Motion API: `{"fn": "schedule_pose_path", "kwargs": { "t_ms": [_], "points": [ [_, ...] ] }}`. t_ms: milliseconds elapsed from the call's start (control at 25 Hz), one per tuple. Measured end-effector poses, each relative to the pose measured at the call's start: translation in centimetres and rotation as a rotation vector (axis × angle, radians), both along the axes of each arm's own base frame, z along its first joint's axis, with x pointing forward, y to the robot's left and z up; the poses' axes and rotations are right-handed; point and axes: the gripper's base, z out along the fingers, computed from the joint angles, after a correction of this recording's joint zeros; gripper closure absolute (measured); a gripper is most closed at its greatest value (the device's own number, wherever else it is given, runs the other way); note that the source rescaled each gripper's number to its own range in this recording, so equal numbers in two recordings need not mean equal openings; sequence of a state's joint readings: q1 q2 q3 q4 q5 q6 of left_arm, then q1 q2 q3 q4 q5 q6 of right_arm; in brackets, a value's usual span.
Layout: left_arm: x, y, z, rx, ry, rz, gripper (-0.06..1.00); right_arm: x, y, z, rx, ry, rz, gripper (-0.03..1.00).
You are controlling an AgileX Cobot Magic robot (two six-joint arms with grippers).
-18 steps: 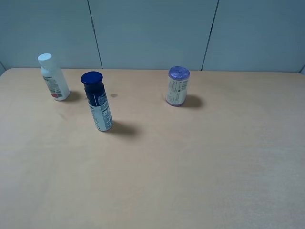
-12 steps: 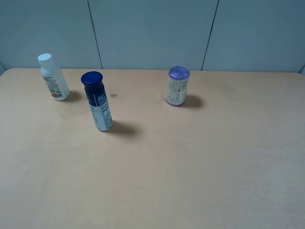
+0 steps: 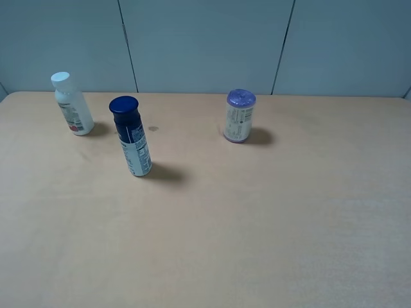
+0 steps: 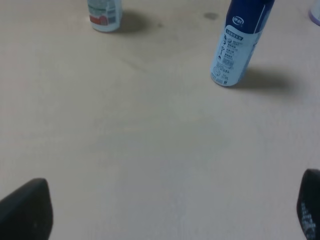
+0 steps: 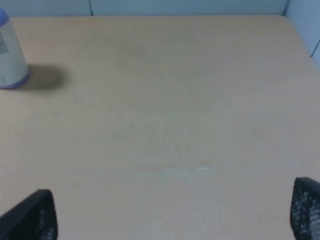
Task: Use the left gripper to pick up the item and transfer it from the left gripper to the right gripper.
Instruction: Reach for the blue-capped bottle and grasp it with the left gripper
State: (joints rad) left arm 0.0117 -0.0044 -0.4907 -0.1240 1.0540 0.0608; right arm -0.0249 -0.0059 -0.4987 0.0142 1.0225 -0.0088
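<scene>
The item, a tall slim bottle (image 3: 132, 136) with a dark blue cap and a white-and-blue label, stands upright on the tan table at the left. It also shows in the left wrist view (image 4: 237, 47). My left gripper (image 4: 170, 212) is open and empty, well short of the bottle; only its two black fingertips (image 4: 25, 210) show. My right gripper (image 5: 172, 210) is open and empty over bare table, only its fingertips (image 5: 307, 207) showing. Neither gripper shows in the exterior high view.
A white bottle with a white cap (image 3: 72, 104) stands at the back left, also in the left wrist view (image 4: 104, 10). A short container with a purple top (image 3: 239, 116) stands at the back middle, also in the right wrist view (image 5: 10, 55). A grey wall (image 3: 205, 45) runs behind the table.
</scene>
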Motion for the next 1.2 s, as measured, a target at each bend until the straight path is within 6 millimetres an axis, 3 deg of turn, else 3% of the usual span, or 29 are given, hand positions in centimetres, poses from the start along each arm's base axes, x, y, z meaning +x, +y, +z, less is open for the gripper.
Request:
{"fn": "schedule_pose_path", "kwargs": {
  "t_ms": [600, 840, 1200],
  "points": [
    [-0.2, 0.0, 0.5, 0.001, -0.02, 0.001, -0.02, 0.0, 0.0, 0.0, 0.0, 0.0, 0.0, -0.03],
    [0.7, 0.0, 4.6, 0.001, -0.006, 0.0, -0.01, 0.0, 0.0, 0.0, 0.0, 0.0, 0.0, -0.03],
    [6.3, 0.1, 10.0, 0.006, 0.197, -0.009, 0.0, 0.0, 0.0, 0.0, 0.0, 0.0, 0.0, -0.03]
  ]
}}
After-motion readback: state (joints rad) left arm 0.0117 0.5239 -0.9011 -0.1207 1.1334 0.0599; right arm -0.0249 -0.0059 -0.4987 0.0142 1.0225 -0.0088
